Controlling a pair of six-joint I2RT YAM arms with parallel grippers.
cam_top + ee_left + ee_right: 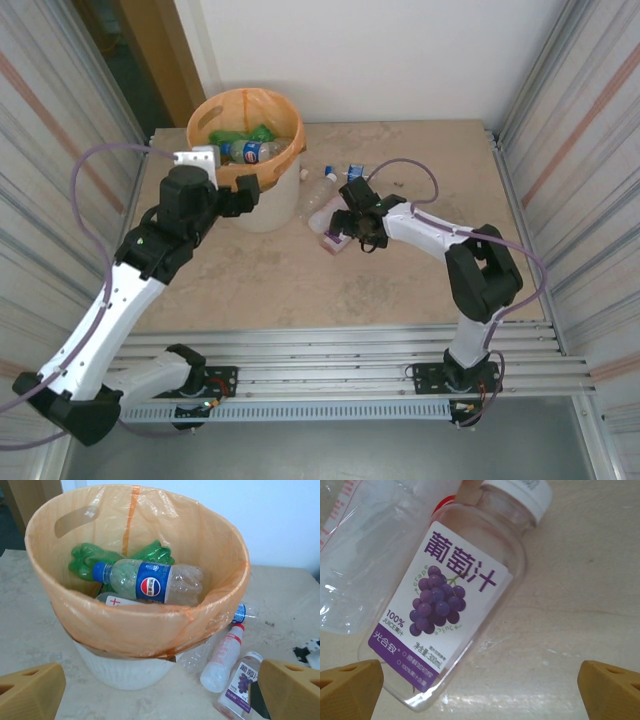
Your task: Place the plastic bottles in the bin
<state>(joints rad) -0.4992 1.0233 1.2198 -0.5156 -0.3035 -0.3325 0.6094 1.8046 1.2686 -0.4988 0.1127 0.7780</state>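
Note:
The bin (262, 212), a white bucket lined with an orange bag, stands at the back left of the table. Inside it lie green plastic bottles (90, 560) and a clear one with a blue label (150, 582). My left gripper (243, 196) hovers open at the bin's near rim (150, 630), nothing between its fingers (30, 690). Right of the bin lie a red-capped white bottle (225, 655), a clear grape-juice bottle (455, 610) and a blue-labelled bottle (240, 613). My right gripper (480, 690) is open just above the grape-juice bottle (333, 241), which lies toward its left finger.
The red-capped white bottle (365, 555) lies against the grape-juice bottle's left side. Corrugated metal walls close in both sides of the table (300, 290). A white wall runs behind it.

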